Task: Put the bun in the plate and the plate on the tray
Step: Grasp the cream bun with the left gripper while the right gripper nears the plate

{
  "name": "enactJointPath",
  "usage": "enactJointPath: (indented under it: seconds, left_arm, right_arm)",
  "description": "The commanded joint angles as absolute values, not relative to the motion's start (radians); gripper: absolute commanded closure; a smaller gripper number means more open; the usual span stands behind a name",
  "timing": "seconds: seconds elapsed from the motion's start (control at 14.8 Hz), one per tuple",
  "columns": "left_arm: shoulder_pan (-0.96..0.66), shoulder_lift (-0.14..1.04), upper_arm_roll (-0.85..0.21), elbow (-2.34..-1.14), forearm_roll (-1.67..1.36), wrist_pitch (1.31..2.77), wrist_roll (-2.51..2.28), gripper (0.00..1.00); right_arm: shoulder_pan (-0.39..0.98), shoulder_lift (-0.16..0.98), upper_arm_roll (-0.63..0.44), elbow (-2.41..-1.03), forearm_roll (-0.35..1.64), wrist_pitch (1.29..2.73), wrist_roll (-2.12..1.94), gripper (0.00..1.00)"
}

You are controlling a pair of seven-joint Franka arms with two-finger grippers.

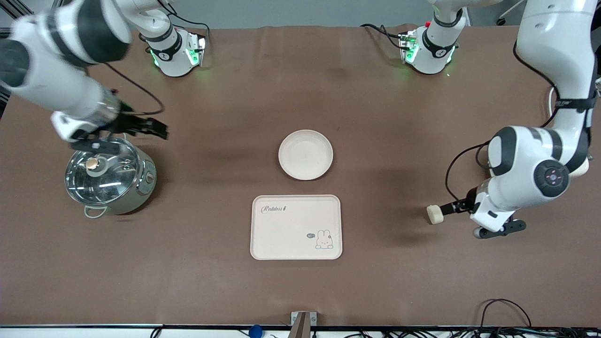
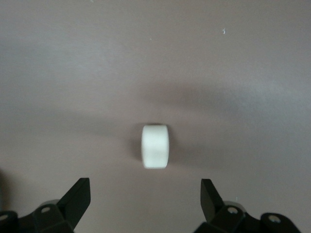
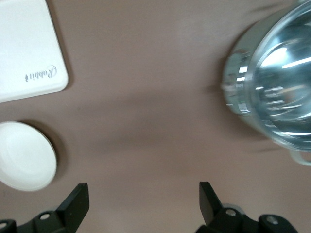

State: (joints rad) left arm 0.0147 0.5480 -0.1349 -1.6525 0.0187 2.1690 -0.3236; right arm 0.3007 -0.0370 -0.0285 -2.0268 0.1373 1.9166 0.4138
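The bun [image 1: 435, 214] lies on the brown table toward the left arm's end. My left gripper [image 1: 450, 208] is open and empty, well above the table beside the bun. In the left wrist view the bun [image 2: 155, 146] lies ahead of the gripper [image 2: 146, 194], in line with the gap between its spread fingers and not touching them. The plate [image 1: 305, 155] sits empty at the table's middle. The tray [image 1: 296, 227] lies just nearer the front camera, empty. My right gripper [image 1: 157, 129] is open and empty, up over the table beside a pot. The right wrist view [image 3: 144, 194] shows the plate [image 3: 24, 162] and the tray [image 3: 26, 51].
A steel pot with a glass lid [image 1: 109, 176] stands toward the right arm's end; it also shows in the right wrist view [image 3: 277, 92]. Cables run along the table's front edge.
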Motion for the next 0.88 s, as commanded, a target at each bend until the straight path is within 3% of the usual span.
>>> enactJointPath:
  seconds: [0.0,0.27,0.54,0.81]
  left_arm:
    - [-0.005,0.624,-0.133,-1.635,0.023,2.241,-0.350,0.00]
    - [-0.006,0.687,-0.133,-1.629,0.050,2.287,-0.350,0.03]
    - [-0.002,0.722,-0.133,-1.629,0.097,2.316,-0.350,0.11]
    - [-0.002,0.741,-0.133,-1.629,0.097,2.332,-0.350,0.40]
  right_arm:
    - [0.472,-0.045,-0.038,-2.199,0.167,2.168,0.608,0.00]
    - [0.687,0.162,-0.038,-2.200,0.224,2.477,0.794,0.00]
    - [0.782,0.325,-0.040,-2.120,0.222,2.543,0.792,0.00]
    - [0.808,0.420,-0.043,-2.043,0.209,2.546,0.795,0.00]
